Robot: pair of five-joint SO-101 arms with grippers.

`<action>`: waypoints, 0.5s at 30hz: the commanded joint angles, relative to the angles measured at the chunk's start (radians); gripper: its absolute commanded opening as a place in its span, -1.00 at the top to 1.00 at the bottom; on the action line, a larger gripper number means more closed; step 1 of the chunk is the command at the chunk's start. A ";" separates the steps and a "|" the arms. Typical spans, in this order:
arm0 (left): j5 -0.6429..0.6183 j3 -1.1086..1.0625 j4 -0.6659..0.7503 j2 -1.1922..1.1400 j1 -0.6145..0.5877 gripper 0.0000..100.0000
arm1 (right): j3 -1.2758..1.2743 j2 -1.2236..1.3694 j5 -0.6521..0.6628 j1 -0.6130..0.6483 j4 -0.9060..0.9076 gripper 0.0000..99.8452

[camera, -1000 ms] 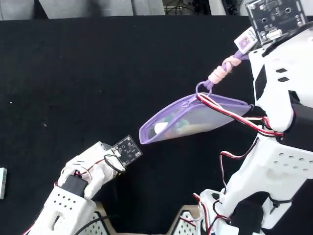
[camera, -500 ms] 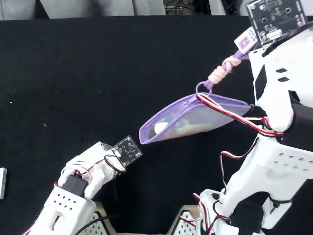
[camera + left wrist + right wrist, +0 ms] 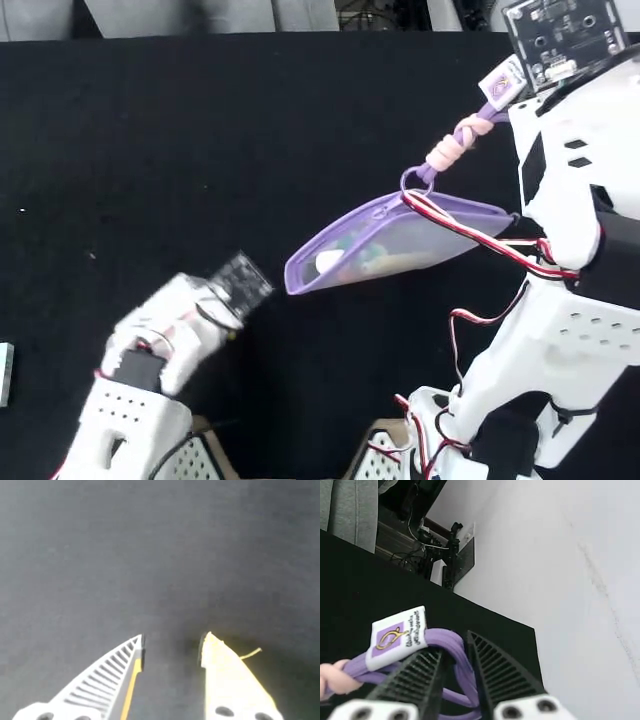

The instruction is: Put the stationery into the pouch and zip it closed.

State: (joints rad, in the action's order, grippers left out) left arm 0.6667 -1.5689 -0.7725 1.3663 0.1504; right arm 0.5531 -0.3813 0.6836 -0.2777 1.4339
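Starting at 7 o'clock in the high view, the left arm (image 3: 150,360) leans over the black table (image 3: 150,150), and from above its own wrist board covers the fingers. The left wrist view looks straight along them: the left gripper (image 3: 174,640) stands well open, with a clear gap between the ribbed finger (image 3: 117,677) and the plain one, holding nothing and with bare dark table beyond. Just right of centre, toward 3 o'clock, the pouch (image 3: 400,245) hangs tilted, its low end pointing to 8 o'clock. It is translucent purple with a zip line along its upper edge, and a white item and something greenish show faintly through the wall. Whether the zip is fully shut cannot be told. From a ring on the zip edge a purple cord (image 3: 470,125) with a pink knot (image 3: 445,152) rises to a label (image 3: 498,88) at 1 o'clock, beside the right arm (image 3: 570,200). The right wrist view shows the right gripper (image 3: 455,647) pinched closed on that cord, just past the label.
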 commanded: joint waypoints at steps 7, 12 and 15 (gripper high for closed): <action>-0.097 0.708 -0.499 -0.009 -0.469 0.60 | 0.010 -0.005 -0.002 -0.009 -0.020 0.98; -0.092 0.842 -0.649 -0.011 -0.746 0.59 | 0.010 -0.005 -0.002 -0.009 -0.020 0.98; -0.055 0.831 -0.652 -0.043 -0.903 0.59 | 0.008 -0.005 -0.002 -0.009 -0.020 0.98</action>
State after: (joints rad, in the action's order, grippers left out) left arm 0.5746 -0.7986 -1.4016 1.3663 -0.5585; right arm 0.5531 -0.3813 0.6836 -0.2777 1.4339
